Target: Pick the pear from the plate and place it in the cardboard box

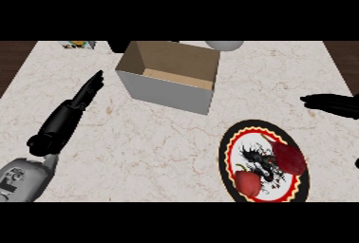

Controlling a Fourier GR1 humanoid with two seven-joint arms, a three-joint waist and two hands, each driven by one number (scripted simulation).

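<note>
Marble counter (140, 137) seen steeply from above, with the plate (231, 142), black-rimmed with a red and yellow band and a dark dragon figure on white, at lower right. Two dark red things lie on it: one (289, 158) on the plate's right side, another (247, 183) near its lower edge; which of them is the pear cannot be told. The right hand (335, 104) enters from the right edge, up and to the right of the plate, fingertips pointing left, apart from the red things and holding nothing; how far its fingers are spread cannot be made out. The left hand (88, 90) stretches up the counter's left side, fingers straight and together, empty, its tips near the left wall of the cardboard box (165, 90). The box stands open-topped beyond the plate, toward the counter's far edge. Behind it sit a grey rounded object (224, 45) and a small printed item (77, 45).
</note>
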